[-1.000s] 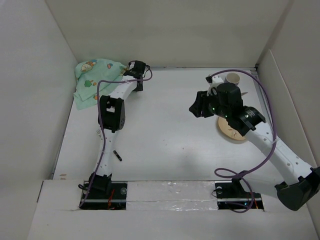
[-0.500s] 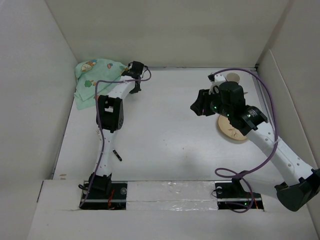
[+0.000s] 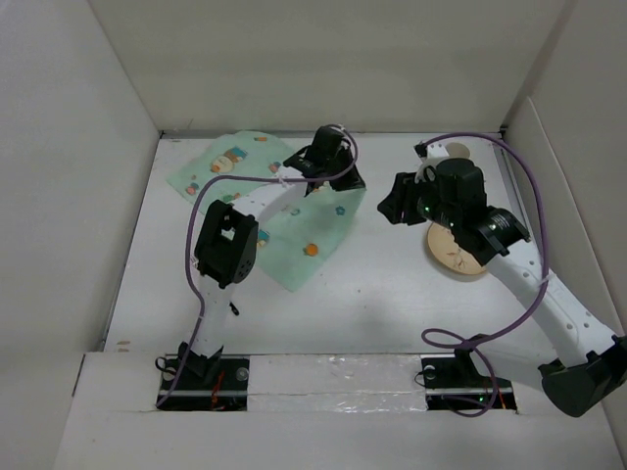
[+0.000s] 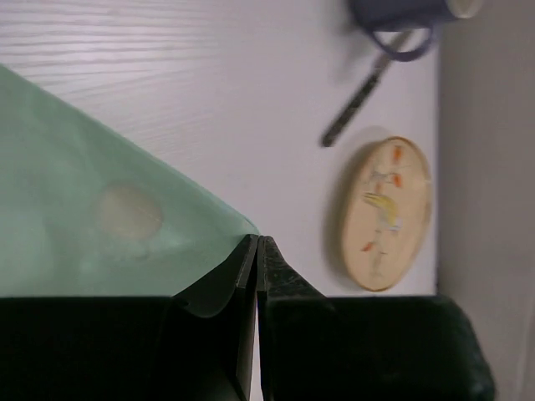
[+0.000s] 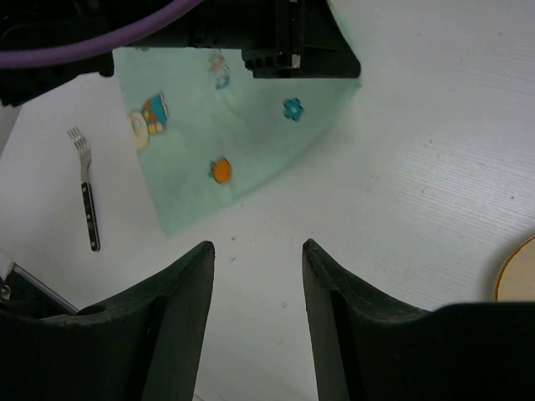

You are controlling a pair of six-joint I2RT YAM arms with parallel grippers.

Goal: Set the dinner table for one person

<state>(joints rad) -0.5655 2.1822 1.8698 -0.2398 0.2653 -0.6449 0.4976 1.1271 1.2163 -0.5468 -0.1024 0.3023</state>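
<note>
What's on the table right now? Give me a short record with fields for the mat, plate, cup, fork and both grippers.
mat: spread out on the table, left of centre
plate: right side, partly hidden by the right arm
cup: far right corner, beyond the plate
fork: on bare table by the mat's near edge, not touching it
left gripper: jaws shut on a mat corner
right gripper: jaws open, empty, above bare table
</note>
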